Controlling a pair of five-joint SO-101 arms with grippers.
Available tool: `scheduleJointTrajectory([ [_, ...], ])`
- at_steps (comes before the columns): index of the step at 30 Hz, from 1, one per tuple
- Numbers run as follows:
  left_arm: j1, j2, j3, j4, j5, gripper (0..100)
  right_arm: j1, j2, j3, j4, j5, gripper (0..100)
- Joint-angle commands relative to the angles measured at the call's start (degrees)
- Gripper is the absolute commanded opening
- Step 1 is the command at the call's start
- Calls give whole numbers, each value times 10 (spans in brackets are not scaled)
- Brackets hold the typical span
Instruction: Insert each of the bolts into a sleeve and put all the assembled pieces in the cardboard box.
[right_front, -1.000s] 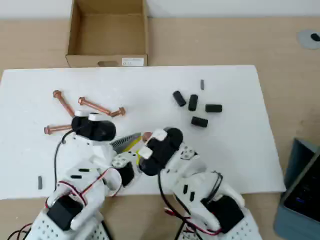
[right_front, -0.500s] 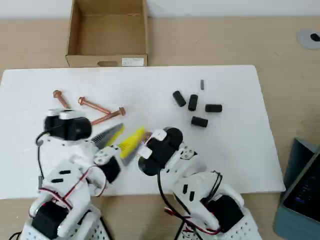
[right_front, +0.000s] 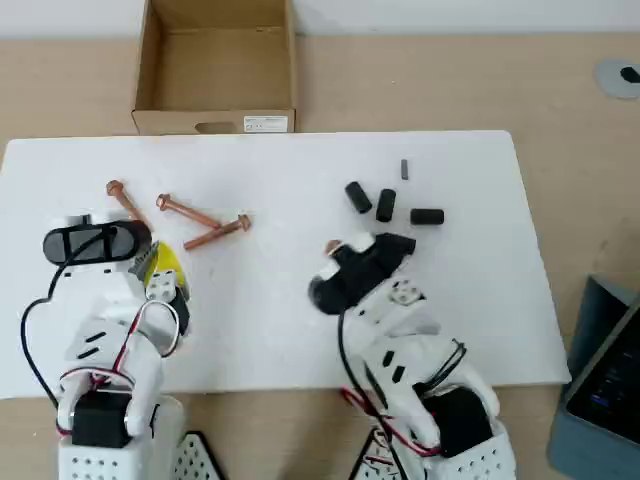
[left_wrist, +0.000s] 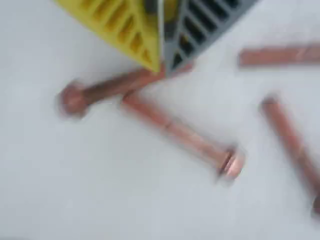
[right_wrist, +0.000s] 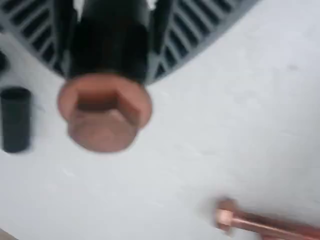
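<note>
White mat (right_front: 480, 300) on the desk (right_front: 560, 90): right fingers (right_wrist: 200, 30) clamp a sleeve (right_wrist: 112, 45), bolt head (right_wrist: 105, 112) poking out; left fingers (left_wrist: 125, 25) pinched together over a loose bolt (left_wrist: 100, 90).

An open cardboard box (right_front: 215, 122) stands on the wooden surface (right_front: 420, 85), touching the far edge of a white sheet (right_front: 300, 170). Four copper bolts (right_front: 188, 212) lie close together on the left part of the sheet; two of them form a narrow V. The left arm (right_front: 100, 330) stands at the near left edge, and the yellow left pincer (right_front: 158, 265) is just beside the bolts. Three black sleeves (right_front: 386, 205) lie clustered on the right part. A fourth sleeve (right_front: 400, 243) touches the right arm (right_front: 400, 340). A copper bolt head (right_front: 331, 247) shows at that arm's front end. A small grey pin (right_front: 404, 169) lies beyond the sleeves.
</note>
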Motion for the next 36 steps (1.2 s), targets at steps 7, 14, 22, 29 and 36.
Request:
scheduleJointTrajectory([
  [7, -12, -3, 119, 4, -54, 1, 34, -37, -93, 75, -61, 9],
  [14, -12, -3, 127, 3, -55, 2, 34, 116, -185, 55, -106, 9],
  [22, -12, -3, 127, 3, -55, 2, 34, 378, -324, -63, -104, 9],
  [29, -12, -3, 127, 3, -56, 2, 34, 620, -484, -149, -102, 9],
  [36, -12, -3, 127, 4, -56, 2, 34, 849, -670, -217, -102, 9],
])
